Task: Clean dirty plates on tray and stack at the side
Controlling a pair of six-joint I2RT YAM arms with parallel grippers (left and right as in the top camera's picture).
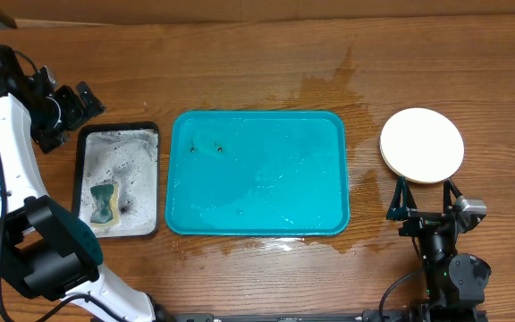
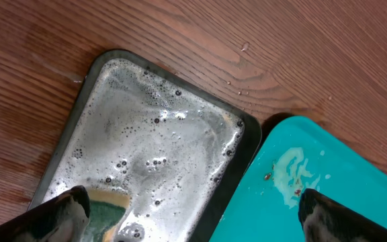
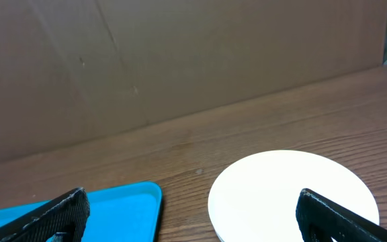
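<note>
The turquoise tray (image 1: pixel 257 174) lies mid-table, wet, with small brown specks near its back left and no plate on it. It also shows in the left wrist view (image 2: pixel 328 195) and the right wrist view (image 3: pixel 113 212). A stack of plates (image 1: pixel 422 145) with a white one on top sits on the table right of the tray, also in the right wrist view (image 3: pixel 291 195); how many are in the stack I cannot tell. My left gripper (image 1: pixel 71 105) is open and empty above the table, left of the black tray. My right gripper (image 1: pixel 427 199) is open and empty just in front of the stack.
A black tray (image 1: pixel 119 179) with soapy foam and a yellow-green sponge (image 1: pixel 105 204) sits left of the turquoise tray, also in the left wrist view (image 2: pixel 146 141). Water is spilled on the wood (image 1: pixel 338 85) behind and right of the tray. A cardboard wall (image 3: pixel 180 60) stands behind.
</note>
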